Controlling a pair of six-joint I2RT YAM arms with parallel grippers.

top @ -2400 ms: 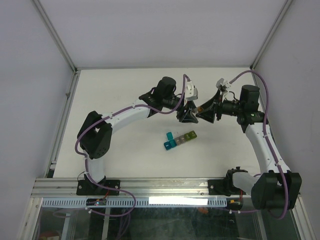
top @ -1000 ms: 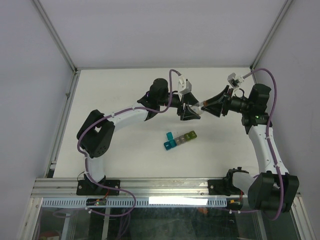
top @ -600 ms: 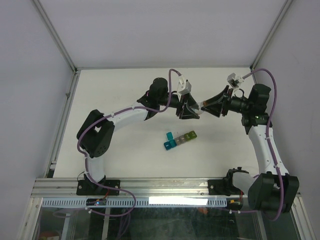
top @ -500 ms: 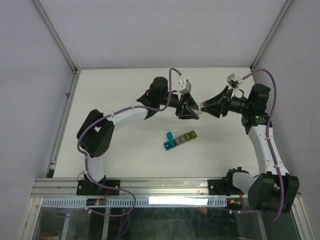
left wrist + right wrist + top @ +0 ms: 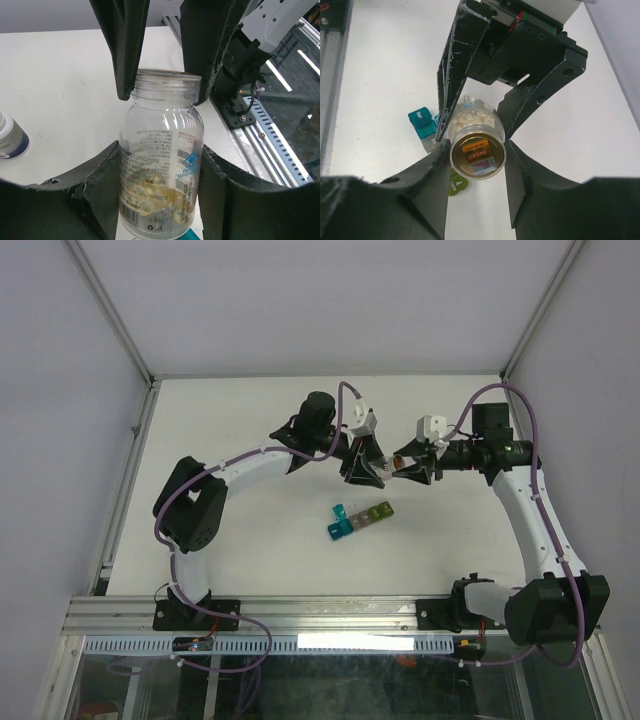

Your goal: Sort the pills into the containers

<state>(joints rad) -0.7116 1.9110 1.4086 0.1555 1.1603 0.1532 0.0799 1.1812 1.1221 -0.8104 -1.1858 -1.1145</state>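
My left gripper and right gripper meet nose to nose above the middle of the white table. Both are clamped on one clear pill bottle. My left jaws squeeze its body, where the pale pills lie, and my right jaws pinch its neck end. The bottle hangs between them, off the surface.

Bare table lies open behind the grippers towards the back wall and out to the left wall. On the right, my right arm arches close along the side wall.

The containers, a short strip running from blue and teal to yellow-green, sit on the table near the bottle, on the side towards my bases. Bare surface separates them from the metal rail at the near edge.

My left wrist camera shows a small white-capped bottle sitting on the table, off to one side of the held bottle.
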